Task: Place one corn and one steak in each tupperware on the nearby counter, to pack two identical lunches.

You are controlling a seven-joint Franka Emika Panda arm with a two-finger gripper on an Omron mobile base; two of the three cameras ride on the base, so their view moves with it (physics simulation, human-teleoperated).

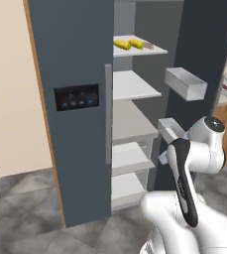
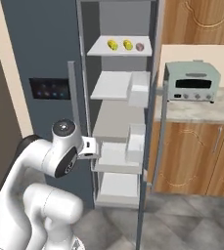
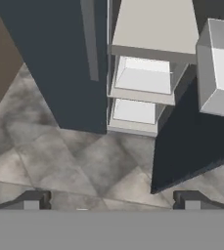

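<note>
Two yellow corn cobs (image 1: 122, 44) (image 1: 137, 44) lie side by side on the top shelf of the open fridge, with a small dark red steak (image 1: 148, 46) just right of them. The right base view has the same corn (image 2: 112, 45) (image 2: 128, 45) and steak (image 2: 140, 47). My gripper (image 3: 112, 201) is open and empty, its fingertips (image 3: 33, 200) far apart, looking down at the floor and the fridge's lower drawers. It hangs low in front of the fridge, far below the top shelf. The counter (image 2: 201, 110) is to the right. The tupperware is partly in view on it, at the right edge.
The fridge's left door (image 1: 77, 97) with a dark panel is shut. Its right door stands open with grey bins (image 1: 186, 83). A pale-green toaster oven (image 2: 190, 82) sits on the counter above brown cabinet doors (image 2: 191, 156). Grey tiled floor (image 3: 74, 156) lies in front.
</note>
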